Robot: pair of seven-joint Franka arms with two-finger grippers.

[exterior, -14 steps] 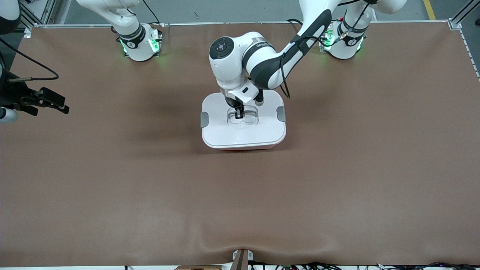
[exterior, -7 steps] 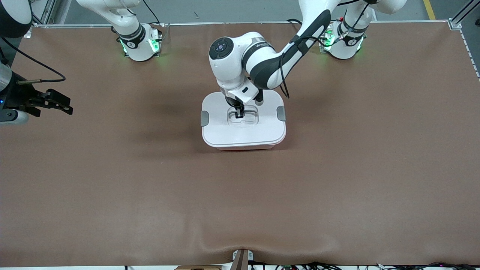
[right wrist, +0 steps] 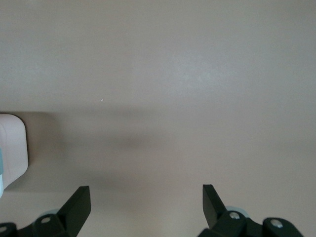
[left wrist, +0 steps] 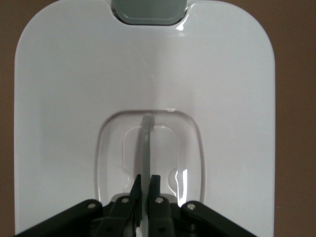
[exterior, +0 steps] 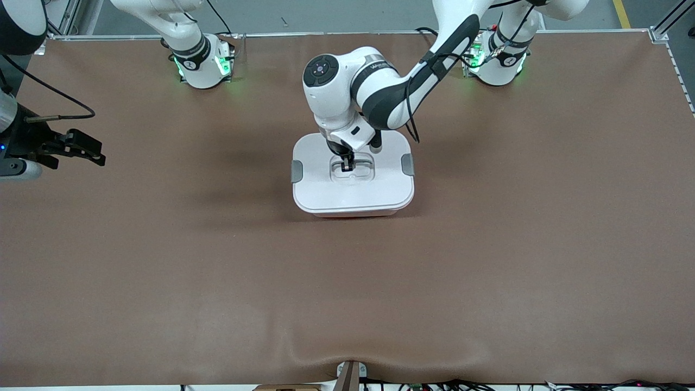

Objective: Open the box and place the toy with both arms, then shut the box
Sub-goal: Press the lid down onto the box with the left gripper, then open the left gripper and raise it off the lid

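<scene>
The box (exterior: 326, 190) stands mid-table with its white lid on and a grey clip (exterior: 296, 171) at each end. A thin pink strip of tub shows under the lid's near edge. My left gripper (exterior: 346, 166) reaches down into the lid's recess. It is shut on the thin clear handle (left wrist: 146, 148), with the fingertips (left wrist: 146, 178) pinched either side of it. My right gripper (exterior: 92, 152) hangs open over bare table at the right arm's end, its fingers (right wrist: 79, 202) wide apart around nothing. A corner of the box (right wrist: 12, 148) shows in the right wrist view. The toy is out of view.
Brown table covering (exterior: 488, 271) spreads all round the box. The two arm bases (exterior: 203, 65) (exterior: 497, 60) stand along the edge farthest from the front camera. A small fixture (exterior: 350, 374) sits at the nearest edge.
My right gripper has shifted a little toward the box and then stopped. The left gripper and the box have not moved.
</scene>
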